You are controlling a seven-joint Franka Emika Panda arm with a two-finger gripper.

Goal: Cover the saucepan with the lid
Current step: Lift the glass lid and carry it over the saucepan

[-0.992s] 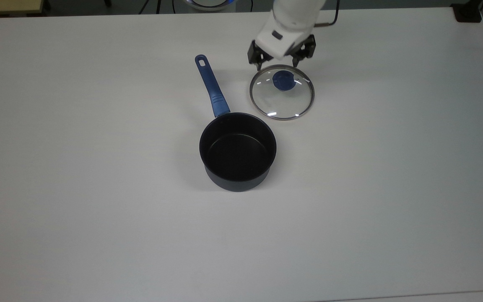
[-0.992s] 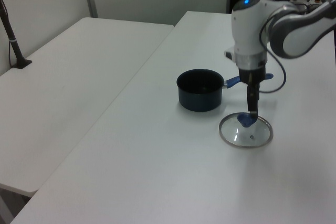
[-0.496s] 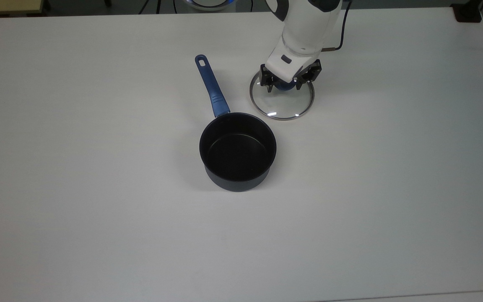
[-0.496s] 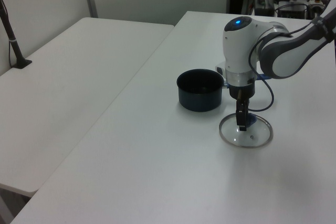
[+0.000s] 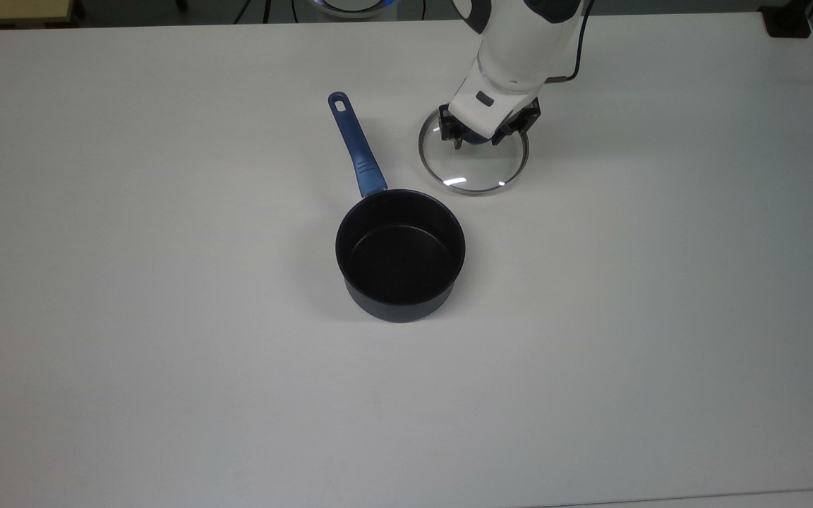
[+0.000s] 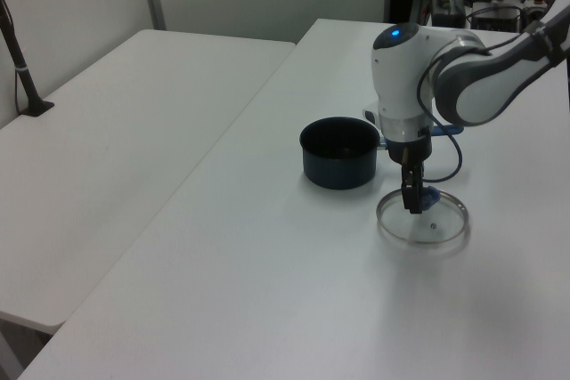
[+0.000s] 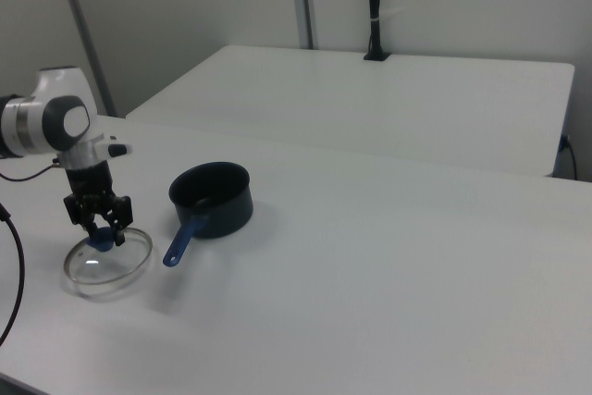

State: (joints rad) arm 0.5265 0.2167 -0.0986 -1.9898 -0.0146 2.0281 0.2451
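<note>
white laminate is what you see in the top view: the table (image 5: 166, 353) fills it, with a dark strip of floor along the 12 o'clock edge. the saucepan (image 5: 400, 254) sits near the middle, open side up, its blue handle (image 5: 356, 144) running toward 11 o'clock. the lid (image 5: 473, 156) is at about 1 o'clock from the pan, just beside the rim and not touching it. your gripper (image 5: 478, 138) is down over the lid's blue knob, fingers pinched on it from either side. nothing lies between lid and pan.

in the left view the pan (image 6: 339, 152) is at 10 o'clock from the lid (image 6: 424, 219). the gripper (image 6: 416, 196) hangs straight down onto the knob (image 6: 428, 195), and a faint shadow under the glass suggests the lid is lifted slightly. a second white table (image 6: 116, 131) adjoins at 9 o'clock, with a dark post (image 6: 18, 64) on it and a grey partition wall behind. a cluttered desk sits at 1 o'clock.

in the right view the lid (image 7: 108, 262) is at 8 o'clock from the pan (image 7: 212, 197), whose handle (image 7: 184, 240) points toward 7 o'clock. the gripper (image 7: 99, 231) clasps the knob. the second table (image 7: 388, 99) lies at 12 o'clock, with a black pole (image 7: 374, 6) rising from it.
</note>
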